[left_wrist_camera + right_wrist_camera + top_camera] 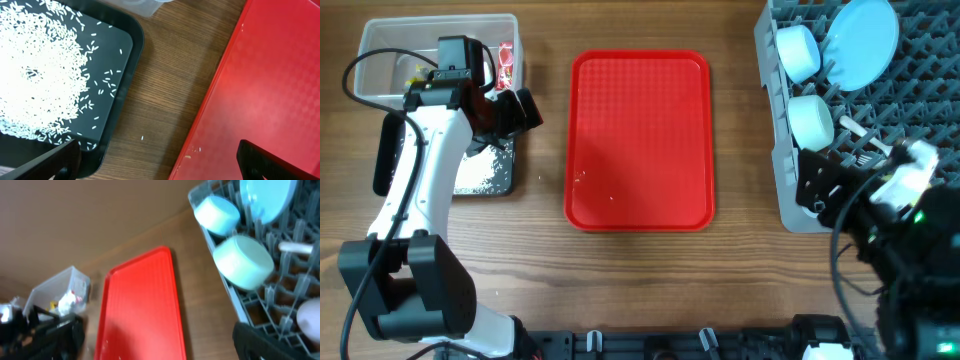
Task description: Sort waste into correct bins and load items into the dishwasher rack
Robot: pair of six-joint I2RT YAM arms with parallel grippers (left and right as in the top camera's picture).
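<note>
The clear tub at the far left holds tissue and a red-print wrapper. The black tray in front of it holds white rice grains. My left gripper is open and empty, above the gap between the black tray and the red tray. One grain lies on the table. The grey rack on the right holds a blue plate, two bowls and white cutlery. My right gripper is open and empty by the rack's near left corner. The cups are not clearly visible.
The flat red tray lies in the middle with a few tiny crumbs near its front left edge. The right wrist view shows the rack, both bowls, the red tray and the tub.
</note>
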